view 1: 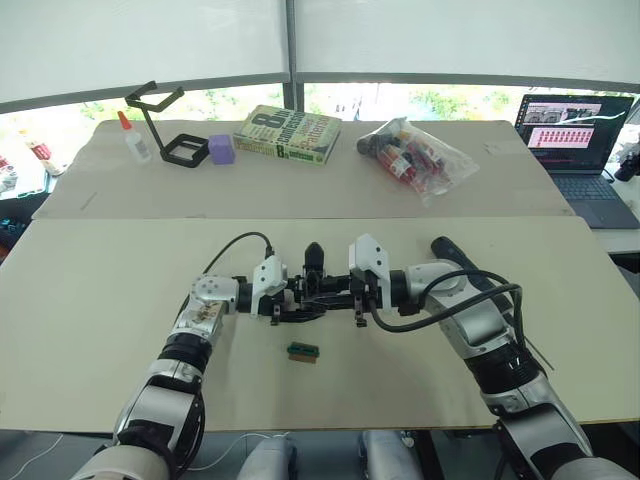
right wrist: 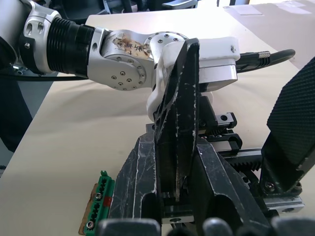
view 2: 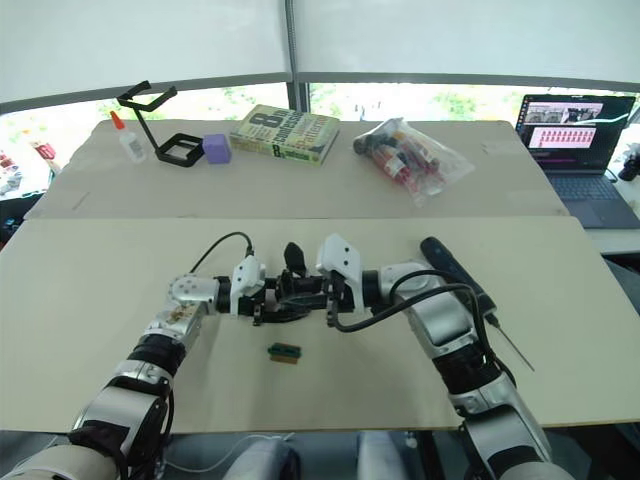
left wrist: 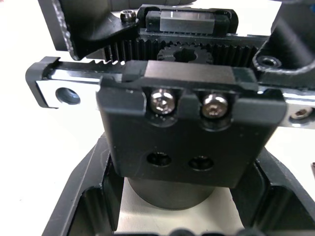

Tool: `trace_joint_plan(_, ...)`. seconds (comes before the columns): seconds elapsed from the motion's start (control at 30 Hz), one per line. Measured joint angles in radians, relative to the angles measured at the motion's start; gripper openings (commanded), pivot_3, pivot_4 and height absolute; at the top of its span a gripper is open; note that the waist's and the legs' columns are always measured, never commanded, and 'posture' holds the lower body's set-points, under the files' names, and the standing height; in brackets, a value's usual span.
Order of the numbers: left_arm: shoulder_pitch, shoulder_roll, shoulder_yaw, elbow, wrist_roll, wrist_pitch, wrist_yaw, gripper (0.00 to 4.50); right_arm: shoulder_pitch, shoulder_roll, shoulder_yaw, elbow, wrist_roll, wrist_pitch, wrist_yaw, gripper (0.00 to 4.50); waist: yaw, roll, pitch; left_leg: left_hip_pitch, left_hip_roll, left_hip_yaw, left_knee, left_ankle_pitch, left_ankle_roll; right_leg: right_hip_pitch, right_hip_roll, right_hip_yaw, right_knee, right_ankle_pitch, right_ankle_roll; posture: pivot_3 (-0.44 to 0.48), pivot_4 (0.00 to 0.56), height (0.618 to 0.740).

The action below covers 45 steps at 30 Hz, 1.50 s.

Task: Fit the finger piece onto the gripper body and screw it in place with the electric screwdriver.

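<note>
Left gripper point(view 1: 285, 302) clamps the gripper body point(view 1: 318, 285), right gripper has its fingers around the finger piece at it, above the table point(view 1: 100, 300). Electric screwdriver point(view 2: 455, 272) lies right.

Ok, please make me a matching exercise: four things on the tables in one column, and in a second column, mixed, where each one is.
Things:
1. electric screwdriver
2. small green block
3. gripper body
4. purple cube

Places:
a. between the two grippers, mid near table
b. far table, beside the black wire stand
c. near table, by the right forearm
d. near table, just in front of the grippers

Pairs: 1-c, 2-d, 3-a, 4-b
</note>
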Motion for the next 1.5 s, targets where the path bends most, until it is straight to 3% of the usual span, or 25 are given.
trace_joint_plan(0.03, 0.0, 0.0, 0.0, 0.0, 0.0, 0.0, 0.0, 2.34, 0.0, 0.004, -0.004, -0.001, 0.001, -0.001, -0.001, 1.41, 0.0, 0.0, 0.0, 0.0, 0.0, 0.0, 0.0, 0.0, 0.0, 0.0, 0.0, 0.0, 0.0, 0.0, 0.0, 0.0, 0.15, 0.74)
trace_joint_plan(0.33, 0.005, -0.002, 0.004, -0.01, -0.01, 0.0, 0.007, 2.34, 0.019, 0.016, -0.107, -0.087, 0.082, -0.089, 0.015, 4.46, 0.001, 0.0, 0.0, -0.001, 0.0, -0.001, -0.001, 0.0, 0.0, -0.001, 0.0, 0.0, 0.0, 0.0, 0.0, 0.0, 0.15, 0.74)
trace_joint_plan(0.57, 0.013, -0.004, 0.013, -0.014, -0.013, 0.0, 0.02, 2.34, 0.103, 0.004, -0.159, -0.152, 0.158, -0.107, 0.041, 4.46, 0.002, 0.0, 0.0, -0.001, 0.0, 0.0, 0.0, 0.0, 0.0, -0.001, 0.0, 0.0, 0.0, 0.0, 0.0, 0.0, 0.15, 0.74)
trace_joint_plan(0.63, 0.017, -0.009, 0.014, -0.019, -0.014, 0.001, 0.025, 3.41, 0.127, -0.018, -0.189, -0.176, 0.164, -0.108, 0.034, 4.5, 0.005, 0.0, 0.0, -0.001, 0.0, -0.001, 0.0, 0.0, 0.0, 0.0, 0.0, 0.0, 0.0, 0.0, 0.0, 0.0, 0.15, 0.74)
trace_joint_plan(0.7, 0.025, -0.013, 0.021, -0.026, -0.022, 0.004, 0.03, 4.26, 0.17, -0.05, -0.234, -0.199, 0.179, -0.108, 0.021, 4.5, 0.008, 0.0, 0.0, -0.001, 0.0, -0.001, -0.001, 0.0, 0.001, 0.0, 0.0, 0.0, 0.0, 0.0, 0.0, 0.0, 0.15, 0.74)
trace_joint_plan(0.73, 0.028, -0.013, 0.025, -0.029, -0.028, 0.008, 0.03, 4.46, 0.198, -0.07, -0.263, -0.21, 0.188, -0.108, 0.016, 4.5, 0.009, 0.0, 0.0, -0.001, 0.0, 0.0, -0.001, 0.0, 0.001, -0.001, 0.0, 0.0, 0.0, 0.0, 0.0, 0.0, 0.15, 0.74)
trace_joint_plan(0.93, 0.082, 0.048, 0.058, -0.09, -0.059, 0.059, 0.028, 4.46, 0.383, -0.181, -0.423, -0.29, 0.206, -0.107, -0.026, 4.5, -0.001, 0.0, 0.0, 0.001, 0.001, 0.0, -0.004, -0.001, 0.001, -0.001, 0.001, 0.004, -0.001, 0.0, 0.0, 0.0, 0.15, 0.74)
trace_joint_plan(1.07, 0.19, 0.163, 0.119, -0.181, -0.114, 0.096, -0.002, 4.46, 0.605, -0.226, -0.583, -0.324, 0.208, -0.126, -0.065, 4.5, 0.0, 0.0, 0.0, 0.004, 0.002, 0.002, -0.008, -0.002, 0.003, -0.001, 0.001, 0.005, -0.001, 0.0, 0.0, 0.0, 0.15, 0.74)
trace_joint_plan(1.23, 0.378, 0.306, 0.234, -0.41, -0.228, 0.226, -0.016, 4.46, 0.891, -0.213, -0.804, -0.324, 0.186, -0.19, -0.106, 4.5, 0.017, 0.0, 0.0, 0.004, 0.003, 0.002, -0.01, -0.005, 0.008, 0.0, -0.001, 0.005, -0.005, 0.0, 0.0, 0.0, 0.15, 0.74)
trace_joint_plan(1.4, 0.536, 0.37, 0.314, -0.75, -0.366, 0.371, 0.025, 4.46, 0.996, -0.15, -0.936, -0.344, 0.234, -0.141, -0.239, 4.5, 0.029, 0.002, 0.002, 0.02, 0.006, 0.002, -0.017, -0.007, 0.009, 0.016, -0.001, 0.006, -0.013, 0.0, -0.001, 0.0, 0.15, 0.74)
trace_joint_plan(1.5, 0.609, 0.432, 0.33, -0.879, -0.39, 0.419, 0.02, 4.46, 0.934, -0.17, -0.95, -0.378, 0.315, 0.003, -0.35, 4.5, 0.018, 0.006, 0.002, 0.021, 0.007, 0.004, -0.017, -0.006, 0.009, 0.017, 0.0, 0.007, -0.016, 0.003, -0.003, 0.0, 0.15, 0.74)
